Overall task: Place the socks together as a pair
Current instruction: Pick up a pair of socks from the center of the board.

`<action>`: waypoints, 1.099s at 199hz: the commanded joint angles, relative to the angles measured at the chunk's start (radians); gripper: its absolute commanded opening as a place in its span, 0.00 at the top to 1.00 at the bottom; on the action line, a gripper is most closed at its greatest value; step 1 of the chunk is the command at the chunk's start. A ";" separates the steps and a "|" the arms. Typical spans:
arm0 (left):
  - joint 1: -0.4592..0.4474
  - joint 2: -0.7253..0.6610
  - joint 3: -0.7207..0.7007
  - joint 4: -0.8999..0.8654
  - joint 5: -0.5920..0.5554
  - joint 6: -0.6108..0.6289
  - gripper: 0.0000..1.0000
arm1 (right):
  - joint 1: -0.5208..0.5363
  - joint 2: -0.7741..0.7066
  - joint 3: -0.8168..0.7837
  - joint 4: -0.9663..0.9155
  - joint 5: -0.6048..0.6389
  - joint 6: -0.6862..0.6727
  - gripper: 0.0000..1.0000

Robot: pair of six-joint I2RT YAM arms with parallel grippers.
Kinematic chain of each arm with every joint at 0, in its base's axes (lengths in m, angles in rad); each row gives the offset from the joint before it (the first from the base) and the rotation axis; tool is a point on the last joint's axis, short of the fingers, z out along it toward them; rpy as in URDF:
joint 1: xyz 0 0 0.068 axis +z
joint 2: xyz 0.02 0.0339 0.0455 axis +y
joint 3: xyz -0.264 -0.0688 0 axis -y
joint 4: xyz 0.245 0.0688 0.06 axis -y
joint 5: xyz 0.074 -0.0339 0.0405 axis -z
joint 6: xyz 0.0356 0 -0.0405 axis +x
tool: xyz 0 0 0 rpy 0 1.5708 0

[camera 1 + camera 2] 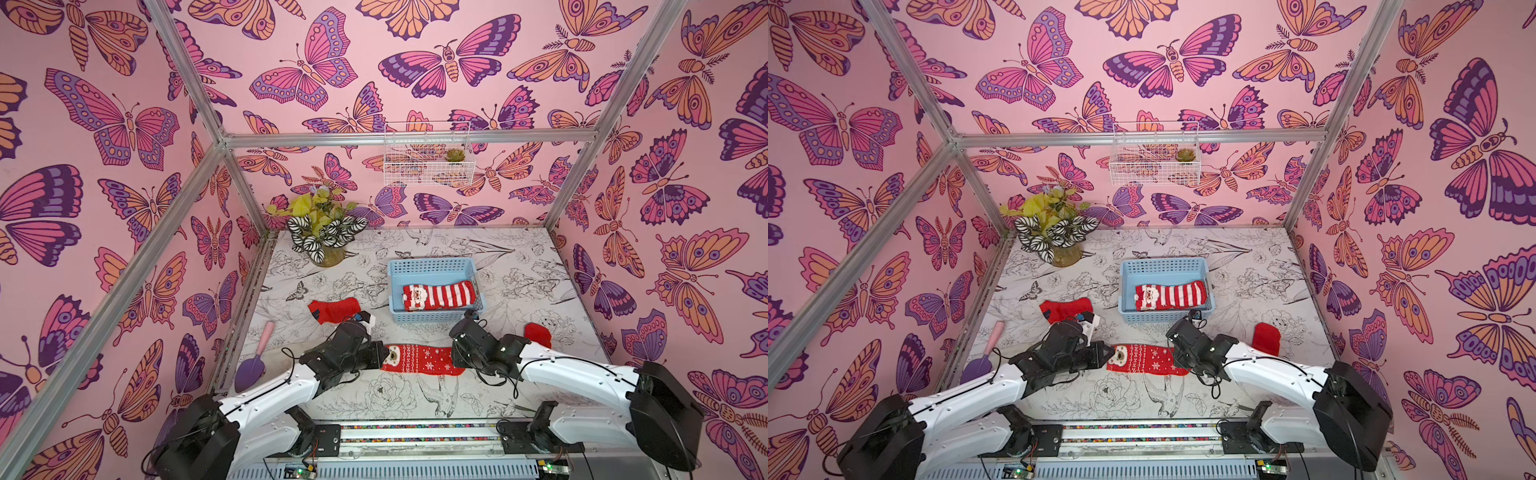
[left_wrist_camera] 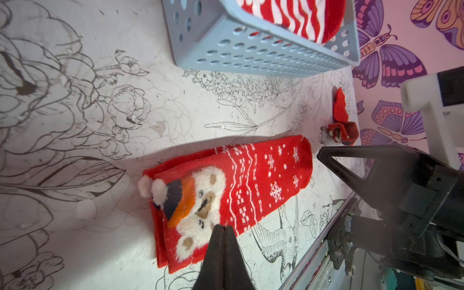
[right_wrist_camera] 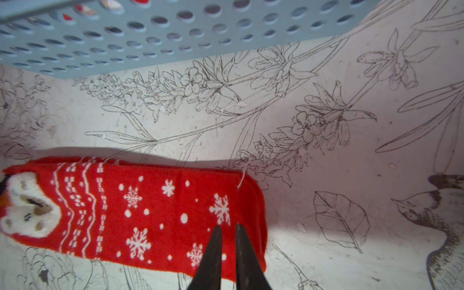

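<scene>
- The snowflake socks (image 2: 251,180), two red ones stacked one on the other, lie flat on the surface (image 1: 415,399) between the two arms, near the blue basket (image 1: 436,318). The lower sock's edge peeks out along one long side and at the cuff.
- The left gripper (image 2: 222,227) has its jaws pressed together with nothing between them, tips over the bear face. Whether they touch it cannot be told.
- The right gripper (image 3: 228,226) has its jaws a narrow slit apart over the toe end, holding nothing.
- The likeliest slip is the top sock sliding off its mate. The fluffy bear face or the loose thread (image 3: 241,179) at the toe could catch on a jaw tip as it pulls away, and the stack is only loosely aligned.
- A right arm that swings wide could knock the basket, which stands just beyond its wrist.
- Two lone red socks lie well apart, one (image 1: 334,309) beyond the left arm and one (image 1: 538,334) crumpled beside the right arm. Bringing them together means a long carry, and limp cloth may fold or drop on the way.
- The socks are soft fuzzy knit, with white snowflakes and zigzag bands. The bear's muzzle and pompoms are raised plush.
- The basket is rigid perforated plastic, rectangular, and holds a red-and-white striped sock (image 1: 438,296).
- The surface is smooth and printed with line-drawn flowers and birds.
</scene>
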 commanded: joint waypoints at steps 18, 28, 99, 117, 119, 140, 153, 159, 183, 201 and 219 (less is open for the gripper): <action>-0.012 0.103 -0.002 0.057 0.006 0.002 1.00 | -0.007 0.062 -0.004 0.015 0.038 0.005 0.87; -0.013 0.120 -0.019 0.074 -0.014 -0.011 1.00 | -0.009 0.071 -0.013 0.019 0.043 0.013 0.87; -0.013 0.184 -0.054 0.084 -0.046 -0.020 1.00 | -0.014 0.087 -0.065 0.045 0.027 0.055 0.87; -0.013 0.125 -0.051 0.080 -0.022 -0.023 1.00 | -0.014 0.053 -0.055 0.034 0.014 0.049 0.87; -0.013 0.118 -0.049 0.081 -0.018 -0.023 1.00 | -0.013 0.048 -0.053 0.032 0.013 0.047 0.87; -0.013 0.033 -0.036 0.067 -0.001 -0.034 0.98 | -0.014 -0.029 -0.046 0.019 0.013 0.031 0.84; -0.013 -0.026 -0.024 0.037 -0.023 -0.041 0.87 | -0.014 -0.083 -0.059 0.006 0.037 0.034 0.77; -0.013 -0.049 -0.021 0.021 -0.042 -0.040 0.80 | -0.014 -0.100 -0.072 0.005 0.052 0.041 0.73; -0.011 -0.102 -0.010 -0.074 -0.144 -0.032 0.66 | -0.031 -0.159 -0.125 0.014 0.067 0.062 0.62; -0.004 -0.093 -0.019 -0.086 -0.156 -0.031 0.59 | -0.053 -0.165 -0.152 0.032 0.037 0.073 0.56; 0.000 -0.040 -0.016 -0.086 -0.116 -0.027 0.51 | -0.070 -0.154 -0.168 0.066 -0.002 0.074 0.55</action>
